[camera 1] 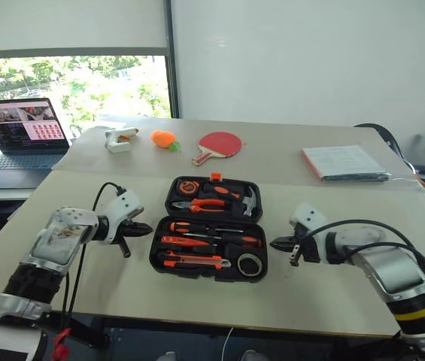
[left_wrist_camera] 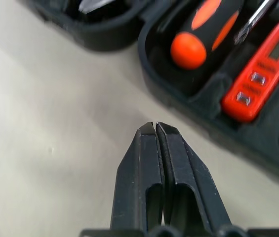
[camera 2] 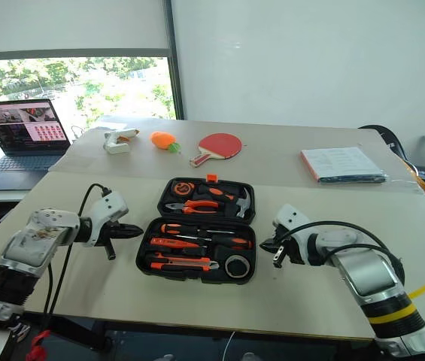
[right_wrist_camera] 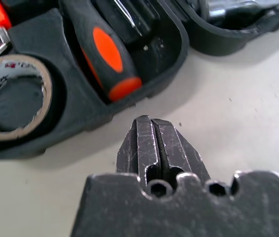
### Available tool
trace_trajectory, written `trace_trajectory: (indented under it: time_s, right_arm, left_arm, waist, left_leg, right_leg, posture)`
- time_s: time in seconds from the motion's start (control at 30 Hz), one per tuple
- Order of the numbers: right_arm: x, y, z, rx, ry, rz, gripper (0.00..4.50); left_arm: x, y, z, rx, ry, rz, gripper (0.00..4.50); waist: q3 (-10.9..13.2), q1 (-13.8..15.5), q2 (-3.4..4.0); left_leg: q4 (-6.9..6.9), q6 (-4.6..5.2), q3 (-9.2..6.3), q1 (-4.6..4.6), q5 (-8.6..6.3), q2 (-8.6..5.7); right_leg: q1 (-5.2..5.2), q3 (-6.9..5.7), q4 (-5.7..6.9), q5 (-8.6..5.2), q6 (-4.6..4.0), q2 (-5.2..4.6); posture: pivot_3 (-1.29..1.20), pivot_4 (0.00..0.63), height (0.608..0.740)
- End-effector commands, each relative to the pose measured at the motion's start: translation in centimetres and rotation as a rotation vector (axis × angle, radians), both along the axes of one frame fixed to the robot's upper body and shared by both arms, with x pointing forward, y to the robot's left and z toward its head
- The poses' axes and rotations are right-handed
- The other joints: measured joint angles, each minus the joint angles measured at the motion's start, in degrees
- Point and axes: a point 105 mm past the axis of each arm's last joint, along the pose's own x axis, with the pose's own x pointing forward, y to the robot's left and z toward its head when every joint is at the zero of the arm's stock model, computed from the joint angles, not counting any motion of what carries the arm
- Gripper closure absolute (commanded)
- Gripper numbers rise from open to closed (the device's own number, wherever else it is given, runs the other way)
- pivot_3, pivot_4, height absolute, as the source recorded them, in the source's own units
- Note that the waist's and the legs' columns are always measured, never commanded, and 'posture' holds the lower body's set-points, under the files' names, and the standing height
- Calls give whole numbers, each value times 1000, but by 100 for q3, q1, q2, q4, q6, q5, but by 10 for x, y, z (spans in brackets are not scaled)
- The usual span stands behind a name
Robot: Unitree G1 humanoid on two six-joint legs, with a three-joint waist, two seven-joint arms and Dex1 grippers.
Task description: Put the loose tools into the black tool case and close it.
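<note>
The black plastic tool case point(camera 1: 210, 229) with rounded corners lies wide open in the middle of the pale tabletop point(camera 1: 325, 293). All the tools look put away in their slots already: the black-and-orange screwdrivers point(camera 1: 210, 227), the small orange screwdriver point(camera 1: 176, 241), the long black-and-orange knife point(camera 1: 194, 262) and the little round tape roll point(camera 1: 250, 265) sit in the near half. So the job left, I think, is to shut the lid. The left end effector point(camera 1: 143, 229) is just beside the left edge of the case, with its two black fingers point(left_wrist_camera: 154, 163) pressed together and holding nothing. The right end effector point(camera 1: 278, 243) is just beside the right edge, also closed and empty. To do this well, both should slip under the near half from each side, lift it evenly and fold it over onto the far half, then press down near the orange latch point(camera 1: 215, 177). If one side goes up faster, tools could slide out.
</note>
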Motion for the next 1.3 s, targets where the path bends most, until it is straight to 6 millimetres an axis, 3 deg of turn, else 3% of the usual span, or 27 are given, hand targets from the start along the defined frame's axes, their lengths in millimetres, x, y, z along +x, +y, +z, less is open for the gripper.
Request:
trace_trajectory:
  time_s: [0.03,0.13,0.33,0.73,1.0,1.03,1.07,1.17,1.3]
  right_arm:
    - [5,7,12,6,-57,35,4500]
    - [2,14,12,20,-46,68,4500]
    - [-24,26,13,35,8,188,4500]
    - [-71,24,-3,-19,77,289,4500]
    - [-62,11,-2,-47,41,202,4500]
    - [-61,8,-1,-56,36,189,3920]
    - [-61,5,0,-60,37,175,3672]
    - [-63,-9,9,-47,44,114,2746]
    - [-59,-30,22,-9,41,4,1349]
  left_arm:
    - [0,-15,7,-30,-23,-49,4389]
    - [-6,-29,6,-59,1,-107,4389]
    - [-22,-35,6,-61,24,-196,4389]
    - [-81,-18,-20,32,184,-309,4389]
    - [-71,-3,-18,16,174,-199,4389]
    - [-69,2,-18,18,174,-180,4500]
    - [-67,6,-18,18,174,-159,4500]
    - [-59,30,-15,8,187,-34,3809]
    - [-43,65,-7,-19,211,188,2396]
  waist:
    - [0,3,0]
    - [0,23,0]
    - [0,14,0]
    - [0,-20,1]
    - [0,-10,0]
    - [0,-9,0]
    - [0,-9,1]
    - [0,-6,0]
    - [0,-22,-1]
  left_leg:
    - [-1,0,0,0,0,0]
    - [0,0,-1,-1,0,-2]
    - [-3,0,-2,-4,0,-2]
    - [-7,4,0,9,-4,4]
    - [-6,3,2,27,-3,3]
    - [-6,3,3,27,-3,3]
    - [-6,3,3,27,-3,3]
    - [-7,3,2,27,-3,4]
    - [-6,3,2,36,-3,4]
  right_leg:
    - [0,0,-1,0,0,1]
    - [1,-1,-2,0,1,-2]
    - [-2,-2,-4,1,1,-3]
    - [6,0,-7,-2,-1,-2]
    - [19,0,-4,-2,-1,-2]
    - [19,1,-4,-2,-1,-2]
    - [18,1,-4,-2,-1,-2]
    - [17,0,-3,-2,-1,-1]
    - [22,1,1,-2,-2,0]
  posture:
    - [0,150,736]
    - [0,150,736]
    - [0,150,736]
    - [0,150,736]
    - [0,150,736]
    - [0,150,736]
    - [0,150,736]
    - [0,150,736]
    - [0,150,736]
